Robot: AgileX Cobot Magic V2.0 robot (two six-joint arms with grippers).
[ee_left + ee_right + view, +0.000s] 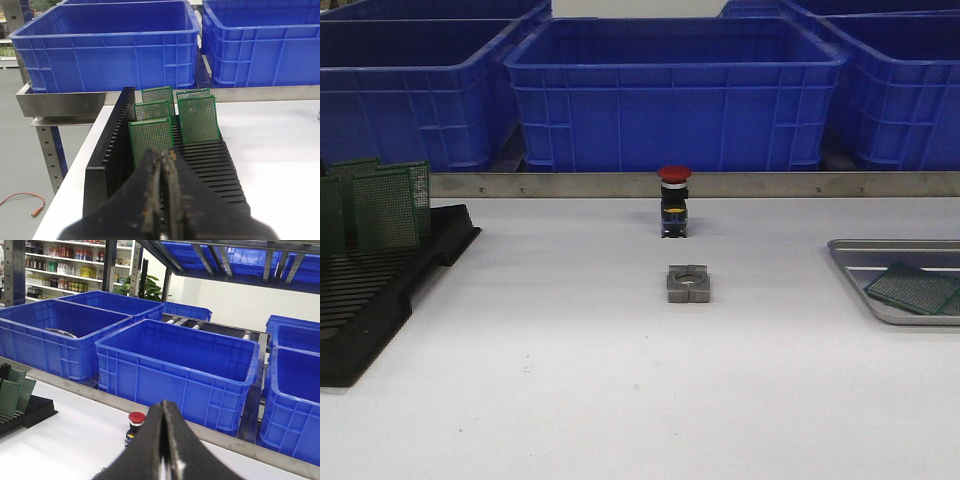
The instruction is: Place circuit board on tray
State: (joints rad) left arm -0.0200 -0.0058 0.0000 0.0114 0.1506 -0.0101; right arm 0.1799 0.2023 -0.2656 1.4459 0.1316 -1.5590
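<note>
The silver-grey metal tray point(860, 258) lies at the table's right edge with at least two green circuit boards point(912, 287) lying in it. Several green circuit boards point(382, 205) stand upright in the black slotted rack point(380, 290) at the left; they also show in the left wrist view point(151, 136). My left gripper point(163, 155) is shut and empty, raised well back from the standing boards, in front of the rack point(107, 150). My right gripper point(163, 405) is shut and empty, raised above the table. Neither gripper shows in the front view.
A red-capped push button point(674, 200) stands mid-table, with a small grey metal block point(688, 283) in front of it. Large blue bins point(675, 90) line the back behind a steel rail. The button also shows in the right wrist view point(135, 421).
</note>
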